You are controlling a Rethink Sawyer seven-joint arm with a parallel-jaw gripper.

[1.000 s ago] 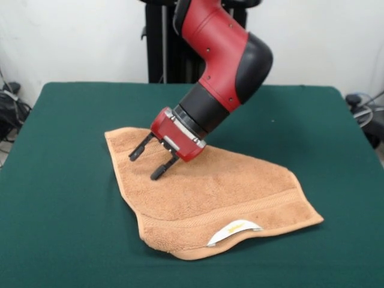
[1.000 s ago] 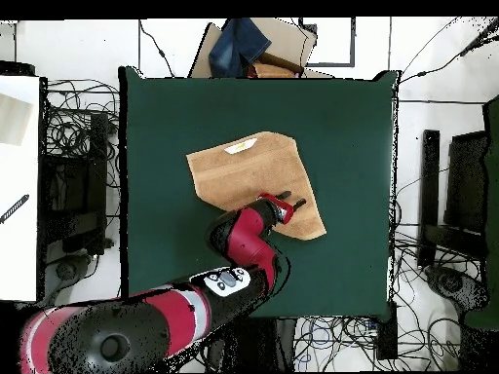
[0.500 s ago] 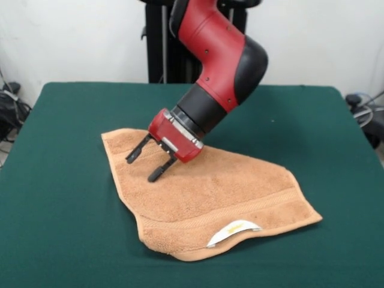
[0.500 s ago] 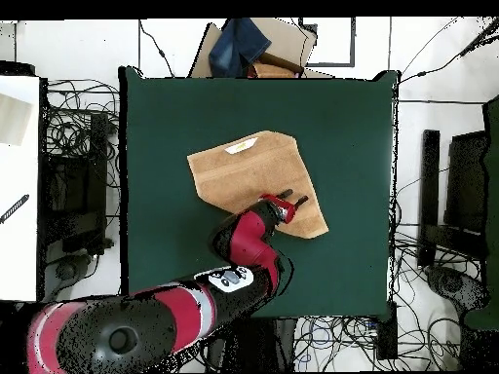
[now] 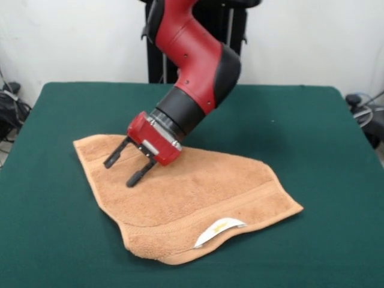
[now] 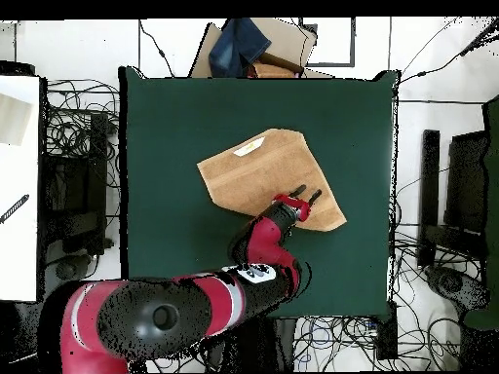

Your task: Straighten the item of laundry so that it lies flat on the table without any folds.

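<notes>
The gripper [image 5: 125,168] hangs tilted at the end of the red and black arm [image 5: 192,66], its two black fingers [image 5: 139,174] spread apart with nothing between them. In the front view the tips point toward 8 o'clock and sit low over the towel [image 5: 186,198], at or just above its surface; whether they touch the cloth cannot be told. In the overhead view the gripper [image 6: 307,199] sits over the towel's [image 6: 268,175] 4 o'clock part, near its long edge.

The orange-tan towel lies on the dark green table [image 5: 324,150], a little toward the 3 o'clock side of the table's [image 6: 166,136] middle in the overhead view. It is folded over rather than flat: in the front view the edge toward 6 o'clock shows a doubled layer with a woven band. A white label [image 5: 219,231] with a yellow mark lies at that edge. In the overhead view the label [image 6: 249,147] is at the towel's 11 o'clock side.
</notes>
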